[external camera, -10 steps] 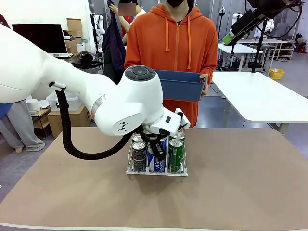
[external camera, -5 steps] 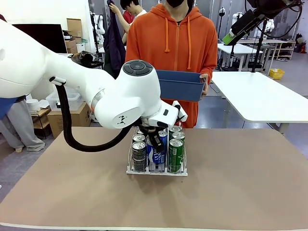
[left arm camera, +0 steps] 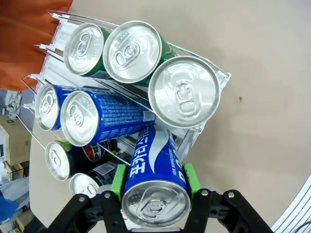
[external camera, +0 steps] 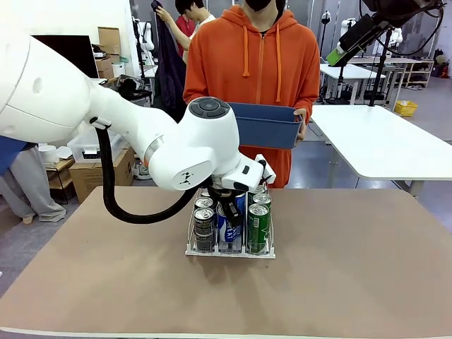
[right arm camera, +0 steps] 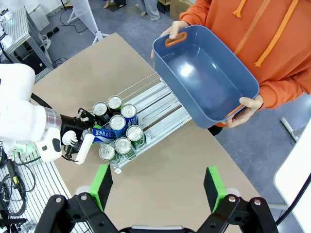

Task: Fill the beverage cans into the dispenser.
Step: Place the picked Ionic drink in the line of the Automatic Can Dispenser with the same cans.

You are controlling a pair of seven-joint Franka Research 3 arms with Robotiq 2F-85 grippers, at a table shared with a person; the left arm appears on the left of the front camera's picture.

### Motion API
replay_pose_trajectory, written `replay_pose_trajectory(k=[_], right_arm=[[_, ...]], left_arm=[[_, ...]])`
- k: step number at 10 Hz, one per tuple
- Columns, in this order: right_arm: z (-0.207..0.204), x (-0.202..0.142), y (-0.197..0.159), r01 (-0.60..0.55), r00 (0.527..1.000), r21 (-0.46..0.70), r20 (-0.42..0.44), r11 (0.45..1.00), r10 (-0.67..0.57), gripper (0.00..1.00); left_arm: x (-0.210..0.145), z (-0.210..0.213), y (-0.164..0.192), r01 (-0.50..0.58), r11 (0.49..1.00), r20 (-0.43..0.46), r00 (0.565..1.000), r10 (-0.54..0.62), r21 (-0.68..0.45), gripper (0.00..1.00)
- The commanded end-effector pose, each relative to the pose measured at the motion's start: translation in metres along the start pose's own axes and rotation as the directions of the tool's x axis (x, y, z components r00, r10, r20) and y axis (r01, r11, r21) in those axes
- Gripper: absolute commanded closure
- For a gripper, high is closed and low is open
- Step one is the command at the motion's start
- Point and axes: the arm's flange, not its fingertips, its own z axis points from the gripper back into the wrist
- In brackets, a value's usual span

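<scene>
My left gripper (left arm camera: 155, 180) is shut on a blue beverage can (left arm camera: 154, 167) with white lettering, its green pads on either side of the can. The can is tilted, its lower end at the front of the dispenser's (left arm camera: 193, 141) middle lane. In the front view the left gripper (external camera: 229, 210) hangs low over the dispenser (external camera: 212, 252) at mid table. Green cans (left arm camera: 184, 91), blue cans (left arm camera: 85, 118) and dark cans (left arm camera: 58, 160) stand in the three lanes. My right gripper (right arm camera: 158, 189) is open, high above the table with nothing between its fingers.
A person in an orange hoodie stands at the far side of the table, both hands holding an empty blue bin (external camera: 265, 123) above the table edge. In the right wrist view the bin (right arm camera: 204, 77) hangs just beyond the dispenser (right arm camera: 163, 104). Bare brown tabletop (external camera: 353, 268) surrounds the rack.
The left arm's elbow and wrist housing have shifted slightly to the right, while the gripper stays at the dispenser's front with the blue can. The right gripper stays open.
</scene>
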Motion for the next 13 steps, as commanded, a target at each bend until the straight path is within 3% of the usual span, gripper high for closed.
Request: replay_pose_trajectory(k=[1, 6, 7, 8, 9, 10, 11, 13], right_arm=[[0.000, 0.000, 0.000, -0.003, 1.000, 0.001, -0.003, 1.000, 0.003, 0.00], [0.000, 0.000, 0.000, -0.003, 1.000, 0.001, -0.003, 1.000, 0.003, 0.00], [0.000, 0.000, 0.000, -0.003, 1.000, 0.001, -0.003, 1.000, 0.003, 0.00], [0.000, 0.000, 0.000, -0.003, 1.000, 0.001, -0.003, 1.000, 0.003, 0.00], [0.000, 0.000, 0.000, -0.003, 1.000, 0.001, -0.003, 1.000, 0.003, 0.00], [0.000, 0.000, 0.000, -0.003, 1.000, 0.001, -0.003, 1.000, 0.003, 0.00], [0.000, 0.000, 0.000, -0.003, 1.000, 0.001, -0.003, 1.000, 0.003, 0.00], [0.000, 0.000, 0.000, -0.003, 1.000, 0.001, -0.003, 1.000, 0.003, 0.00]], left_arm=[[0.008, -0.004, 0.009, 0.000, 0.999, 0.047, 0.999, -0.001, 0.033, 0.43], [0.006, -0.007, -0.001, 0.032, 0.998, 0.025, 0.999, -0.030, -0.056, 0.43], [0.006, -0.005, -0.001, 0.033, 0.997, 0.028, 0.999, -0.031, -0.075, 0.23], [0.005, 0.000, 0.000, 0.026, 0.998, 0.025, 0.999, -0.024, -0.062, 0.23], [0.004, 0.005, 0.001, 0.017, 0.999, 0.023, 1.000, -0.016, -0.050, 0.03], [0.002, 0.012, 0.000, 0.013, 0.999, 0.020, 1.000, -0.012, -0.030, 0.19], [0.001, 0.017, -0.001, 0.007, 1.000, 0.020, 1.000, -0.007, -0.013, 0.00], [-0.004, 0.034, -0.002, -0.013, 0.999, 0.029, 1.000, 0.012, 0.035, 0.00]])
